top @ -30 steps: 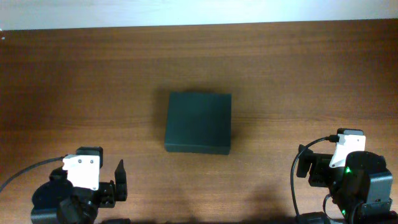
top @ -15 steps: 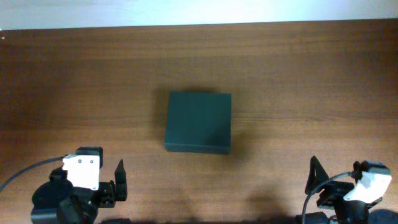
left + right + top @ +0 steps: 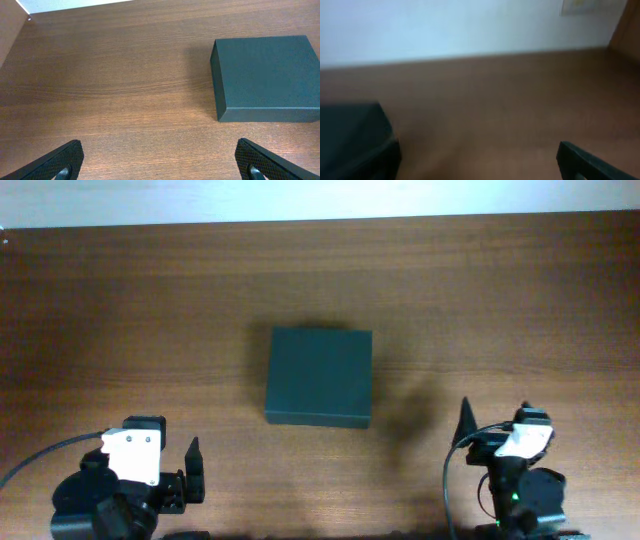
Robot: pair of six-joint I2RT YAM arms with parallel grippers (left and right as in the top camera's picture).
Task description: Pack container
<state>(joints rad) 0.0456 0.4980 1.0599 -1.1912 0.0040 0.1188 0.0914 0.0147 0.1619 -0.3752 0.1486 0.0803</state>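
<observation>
The container (image 3: 320, 377) is a dark green-black matte box lying flat with its lid closed, near the middle of the wooden table. It also shows in the left wrist view (image 3: 267, 77) at the upper right, and blurred at the left edge of the right wrist view (image 3: 350, 130). My left gripper (image 3: 160, 470) is at the front left, open and empty (image 3: 160, 165), well short of the box. My right gripper (image 3: 495, 420) is at the front right, open and empty (image 3: 480, 165), to the right of the box and nearer the front.
The table's far edge (image 3: 320, 222) meets a white wall. A brown side panel (image 3: 7, 30) stands at the far left. The right wrist view is blurred. No other objects show on the table.
My right arm has swung left and toward the box from the front right corner. The left arm and the container have not moved.
</observation>
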